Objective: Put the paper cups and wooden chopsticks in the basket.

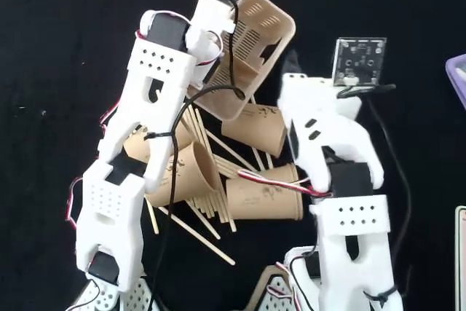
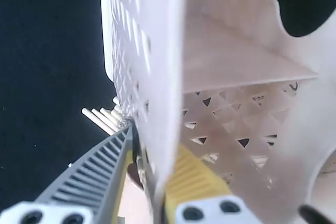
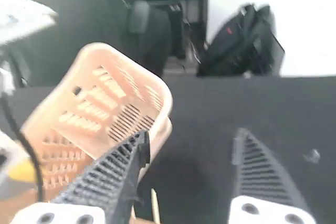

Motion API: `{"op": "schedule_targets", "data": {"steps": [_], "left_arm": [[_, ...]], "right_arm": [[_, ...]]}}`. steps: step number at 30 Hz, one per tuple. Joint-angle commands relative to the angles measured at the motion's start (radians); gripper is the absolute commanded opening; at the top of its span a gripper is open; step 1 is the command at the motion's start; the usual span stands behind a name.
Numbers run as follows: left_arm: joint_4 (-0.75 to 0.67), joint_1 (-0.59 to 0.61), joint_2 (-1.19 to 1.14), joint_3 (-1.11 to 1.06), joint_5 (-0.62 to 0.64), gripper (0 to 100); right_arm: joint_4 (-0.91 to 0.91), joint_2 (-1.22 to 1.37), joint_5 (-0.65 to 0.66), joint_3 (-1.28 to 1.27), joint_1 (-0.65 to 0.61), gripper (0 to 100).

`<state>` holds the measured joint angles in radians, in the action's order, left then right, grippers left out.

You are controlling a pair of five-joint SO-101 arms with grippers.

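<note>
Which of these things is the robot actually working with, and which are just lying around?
Job: basket, tipped up and gripped by the left tool; paper cups; chopsticks.
Lying about: purple thing at the side; black bag in the background.

Bright, even light washes the basket (image 2: pixel 236 56) wall pale, and the far white wall (image 3: pixel 294 14) glares.

basket (image 1: pixel 266 30) partly behind left arm (image 1: pixel 156 85), chopsticks (image 1: pixel 212 209) partly under cups (image 1: pixel 262 198)
</note>
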<state>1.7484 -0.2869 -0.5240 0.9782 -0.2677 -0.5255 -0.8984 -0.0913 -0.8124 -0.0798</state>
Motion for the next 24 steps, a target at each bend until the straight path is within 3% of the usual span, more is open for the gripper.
{"op": "schedule_targets", "data": {"steps": [1,6,12,22,24], "left_arm": [[0.012,-0.033,0.049,-0.088,-0.064,3],[0.012,-0.031,0.095,-0.119,-0.068,3],[0.011,-0.031,0.106,-0.117,-0.068,3],[0.011,-0.030,0.104,-0.117,-0.066,3],[0.011,-0.030,0.106,-0.117,-0.064,3]], "right_arm": [[0.098,0.077,0.005,0.051,-0.029,32.5],[0.245,0.188,0.009,0.053,-0.032,28.3],[0.292,0.292,0.011,0.059,-0.032,28.0],[0.176,0.160,-0.003,0.154,-0.011,27.9],[0.132,0.139,-0.057,0.211,-0.012,27.9]]}}
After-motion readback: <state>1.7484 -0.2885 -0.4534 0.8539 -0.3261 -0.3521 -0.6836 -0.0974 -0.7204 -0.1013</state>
